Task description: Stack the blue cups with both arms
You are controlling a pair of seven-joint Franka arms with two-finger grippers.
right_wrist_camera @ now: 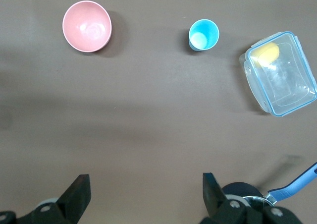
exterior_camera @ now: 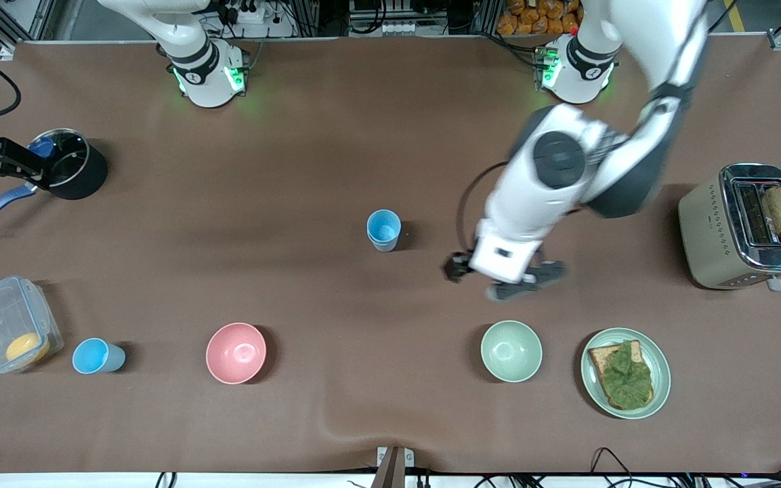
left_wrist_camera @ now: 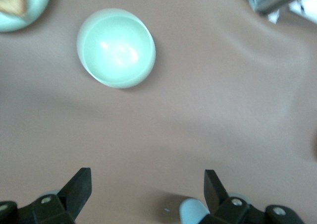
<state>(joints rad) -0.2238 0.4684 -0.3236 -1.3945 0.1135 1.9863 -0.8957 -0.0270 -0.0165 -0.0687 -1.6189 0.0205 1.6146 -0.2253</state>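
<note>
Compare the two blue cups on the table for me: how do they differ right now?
The middle blue cup stands mid-table, farther from the front camera; the end blue cup stands nearer it, beside the clear container, toward the right arm's end. The middle one seems to hold a nested cup; the end one looks single. Both are upright and ungripped.

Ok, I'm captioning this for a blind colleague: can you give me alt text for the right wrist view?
The right hand, fingers open and empty, hovers over brown table. Below lie a pink bowl, one upright blue cup, and a clear plastic container holding something yellow. A dark pot's rim and blue handle show beside the hand.
</note>
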